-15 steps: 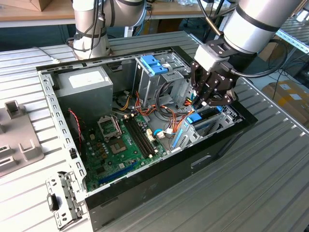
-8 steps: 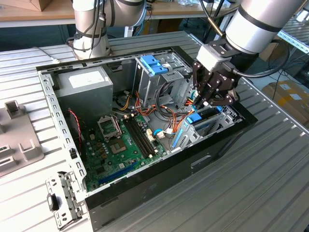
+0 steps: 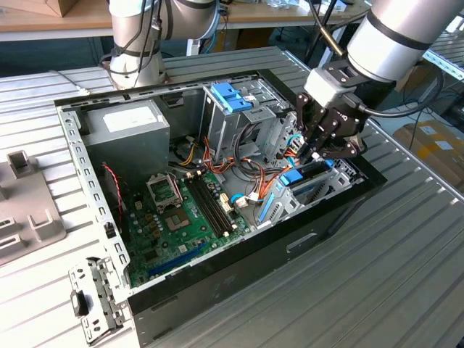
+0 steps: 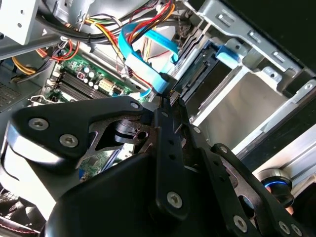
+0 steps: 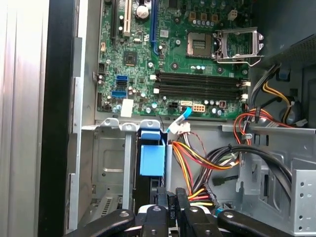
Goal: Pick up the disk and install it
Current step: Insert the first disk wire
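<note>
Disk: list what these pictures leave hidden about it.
First wrist view: the disk past its blue tab, covered by the gripper and cut by the picture's edge.
Exterior view: how deep it sits in the bay, masked by the gripper and cables.
Second wrist view: its connector end, behind the blue cable.

- A robotics lab or workshop: the ribbed grey aluminium table (image 3: 406, 239) carries an opened black desktop computer case (image 3: 239, 257), green motherboard (image 3: 181, 217) exposed.
- Behind the case stands a silver robot arm base (image 3: 138, 43).
- Beyond it runs a wooden workbench (image 3: 65, 22); beside the case, cardboard boxes (image 3: 435, 141).
</note>
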Robot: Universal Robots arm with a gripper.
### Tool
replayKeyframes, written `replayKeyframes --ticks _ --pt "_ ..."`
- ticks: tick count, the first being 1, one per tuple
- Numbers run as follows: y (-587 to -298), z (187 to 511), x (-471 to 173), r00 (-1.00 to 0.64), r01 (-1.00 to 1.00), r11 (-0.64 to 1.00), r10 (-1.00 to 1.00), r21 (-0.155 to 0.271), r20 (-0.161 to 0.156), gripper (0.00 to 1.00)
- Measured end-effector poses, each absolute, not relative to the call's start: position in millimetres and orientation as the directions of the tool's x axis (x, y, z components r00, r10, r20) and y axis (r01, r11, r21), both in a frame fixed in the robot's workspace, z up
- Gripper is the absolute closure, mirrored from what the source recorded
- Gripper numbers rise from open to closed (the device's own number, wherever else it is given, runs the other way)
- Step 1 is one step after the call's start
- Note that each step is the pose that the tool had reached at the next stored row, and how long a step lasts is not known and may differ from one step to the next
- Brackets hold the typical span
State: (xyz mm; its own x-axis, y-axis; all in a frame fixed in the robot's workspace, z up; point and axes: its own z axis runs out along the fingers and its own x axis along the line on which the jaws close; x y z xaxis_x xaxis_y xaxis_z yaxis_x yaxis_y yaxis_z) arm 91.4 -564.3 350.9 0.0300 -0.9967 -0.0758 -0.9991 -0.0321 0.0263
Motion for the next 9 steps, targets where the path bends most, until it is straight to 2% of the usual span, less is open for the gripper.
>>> replayKeyframes --ticks 9 --pt "-565 350 105 0.029 -0.999 -0.031 -0.997 0.028 -0.076 0.81"
